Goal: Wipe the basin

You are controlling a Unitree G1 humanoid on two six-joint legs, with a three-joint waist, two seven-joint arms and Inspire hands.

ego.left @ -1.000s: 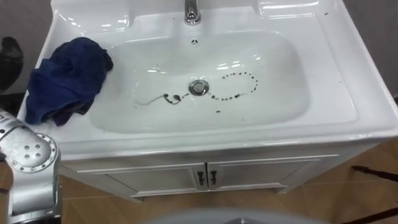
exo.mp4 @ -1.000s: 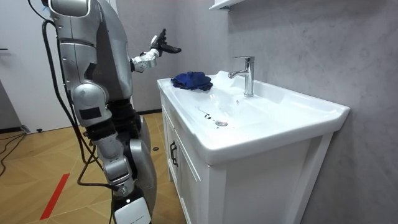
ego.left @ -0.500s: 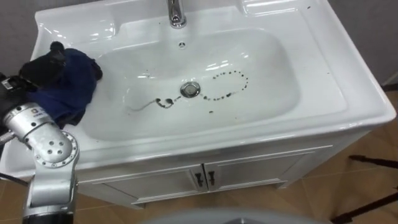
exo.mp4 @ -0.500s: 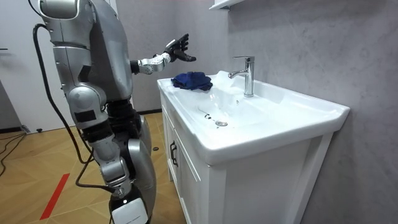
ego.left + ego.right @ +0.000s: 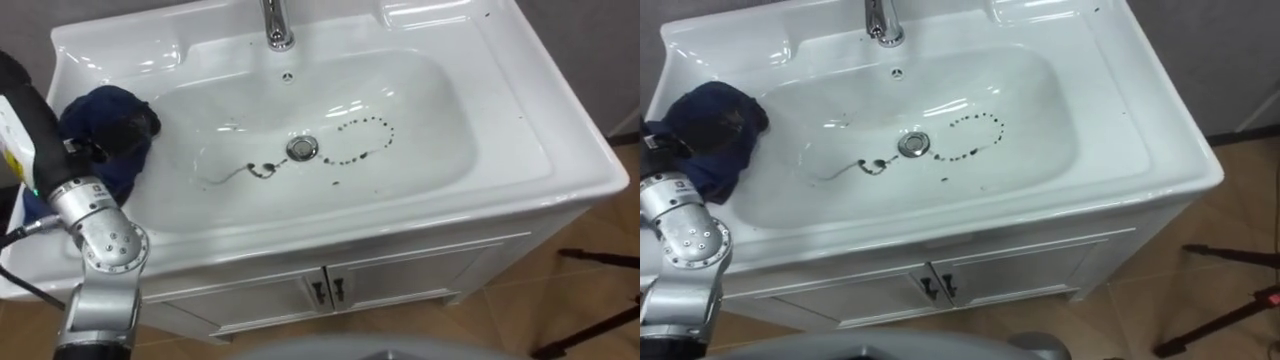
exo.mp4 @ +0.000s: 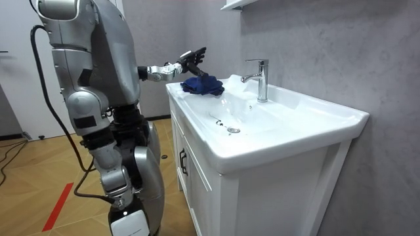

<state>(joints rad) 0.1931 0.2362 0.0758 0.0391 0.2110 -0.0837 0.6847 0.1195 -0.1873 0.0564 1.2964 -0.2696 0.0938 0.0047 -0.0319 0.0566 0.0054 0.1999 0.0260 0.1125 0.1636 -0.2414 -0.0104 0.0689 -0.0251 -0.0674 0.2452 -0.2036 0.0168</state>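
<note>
The blue cloth (image 5: 103, 108) lies bunched on the basin (image 5: 560, 150) rim (left of the bowl), just beneath the left hand (image 6: 190, 60), whose fingers are spread.

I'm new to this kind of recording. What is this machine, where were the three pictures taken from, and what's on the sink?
It is a two-legged humanoid robot standing at a white basin. Two pictures come from the twin cameras in its head, looking down. The third comes from a camera standing in the room. A crumpled blue cloth lies on the basin's left rim. Dark marks soil the bowl around the drain, below the faucet. The left robot hand, fingers spread, reaches over the cloth. It holds nothing yet, and I cannot tell whether it touches the cloth.
</note>
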